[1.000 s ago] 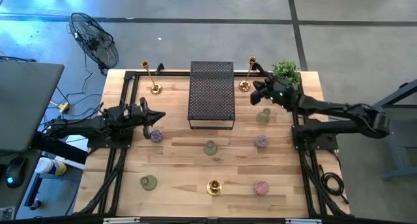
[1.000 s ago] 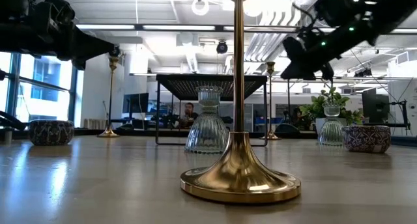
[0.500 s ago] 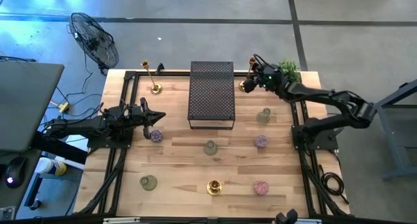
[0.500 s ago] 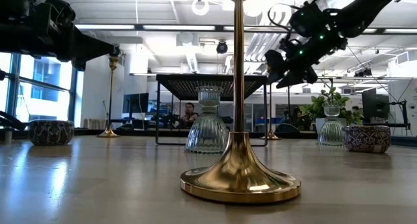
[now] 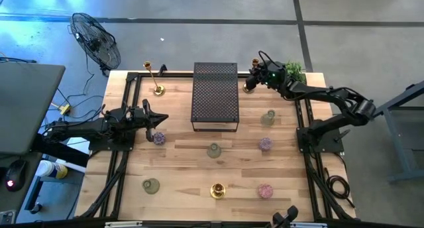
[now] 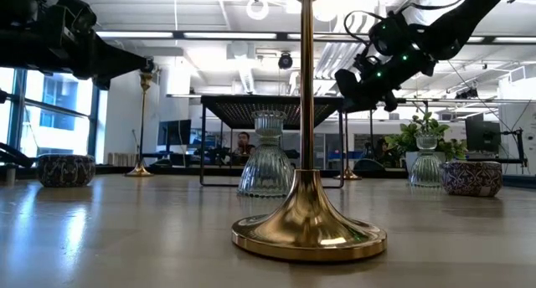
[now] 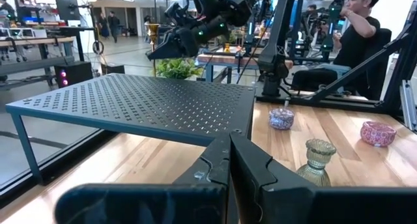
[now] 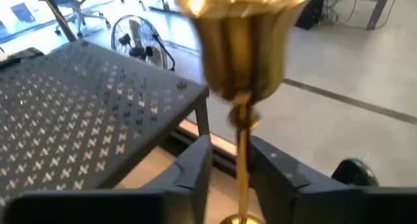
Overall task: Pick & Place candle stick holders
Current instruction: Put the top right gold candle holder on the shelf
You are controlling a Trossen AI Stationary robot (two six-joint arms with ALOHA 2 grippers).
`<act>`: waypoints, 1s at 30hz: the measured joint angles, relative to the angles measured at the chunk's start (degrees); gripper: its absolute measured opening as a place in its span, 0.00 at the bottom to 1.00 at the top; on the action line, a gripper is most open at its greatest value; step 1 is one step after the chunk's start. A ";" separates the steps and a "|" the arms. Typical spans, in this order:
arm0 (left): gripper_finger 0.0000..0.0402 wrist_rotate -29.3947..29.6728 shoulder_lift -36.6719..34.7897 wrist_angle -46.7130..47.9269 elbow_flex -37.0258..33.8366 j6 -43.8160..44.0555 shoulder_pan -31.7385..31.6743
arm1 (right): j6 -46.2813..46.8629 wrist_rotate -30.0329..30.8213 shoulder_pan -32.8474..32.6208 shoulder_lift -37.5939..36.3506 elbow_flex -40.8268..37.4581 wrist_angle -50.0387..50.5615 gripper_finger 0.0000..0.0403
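Right gripper (image 5: 254, 79) had advanced from mid-counter to far-right gold candlestick (image 5: 250, 86) beside mesh stand (image 5: 214, 95). Jaws spread, straddling stem (image 8: 242, 160), not yet clenched; grasp judged imminent. Left gripper (image 5: 161, 119) idle, jaws clenched empty, near purple cup (image 5: 159, 138).

Premises: an open-plan robotics laboratory or workshop. Evidence as follows. A wooden tabletop (image 5: 199, 168) carries a black metal frame (image 5: 126, 109) along its left and right edges, with two robot arms mounted on it. The floor (image 5: 199, 29) is bare polished concrete with marked lines. A standing fan (image 5: 96, 42) sits off the far left corner of the tabletop. The low view shows exposed ceiling ducts (image 6: 243, 62), strip lights and large windows (image 6: 59, 112). A seated person (image 7: 361, 28) works among further arms and benches, with monitors (image 7: 68, 2) behind.
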State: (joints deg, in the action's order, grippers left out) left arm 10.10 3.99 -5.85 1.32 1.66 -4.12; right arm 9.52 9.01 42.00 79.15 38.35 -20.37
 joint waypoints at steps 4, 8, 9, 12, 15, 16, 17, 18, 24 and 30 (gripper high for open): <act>0.00 0.14 0.00 -0.02 0.00 -0.08 0.00 | -1.00 0.54 0.00 -0.23 0.12 -0.95 0.03; 0.00 0.14 0.00 -0.02 0.00 -0.12 0.00 | -1.96 1.45 -0.04 -1.84 3.12 2.59 0.06; 0.00 0.14 0.00 -0.02 0.00 -0.11 0.00 | -2.10 1.48 -0.09 -2.43 4.49 4.29 0.07; 0.00 0.12 0.00 0.00 0.00 -0.10 0.00 | -2.69 2.13 -0.50 -3.85 9.49 10.15 0.05; 0.00 0.12 0.00 0.06 0.00 0.03 0.00 | -3.70 3.54 -1.45 -4.60 16.29 17.42 0.02; 0.00 0.12 0.00 0.09 0.00 0.03 0.00 | -3.93 4.26 -1.80 -4.61 19.05 20.35 0.02; 0.00 0.12 0.00 0.14 0.00 0.06 0.00 | -4.27 4.57 -2.06 -4.61 21.99 23.53 0.03; 0.00 0.12 0.00 0.20 0.00 0.06 0.00 | -4.66 4.56 -2.25 -4.56 24.83 26.94 0.04; 0.00 0.10 0.00 0.42 0.00 0.06 0.00 | -4.94 3.97 -3.52 -4.28 36.00 34.15 0.03; 0.00 0.10 0.00 0.42 0.00 0.05 0.00 | -0.76 -2.34 -3.37 -0.18 36.83 28.97 0.03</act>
State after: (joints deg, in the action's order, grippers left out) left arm 10.20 3.99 -5.43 1.32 1.72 -4.12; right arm 8.76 6.67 38.63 78.97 75.18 8.60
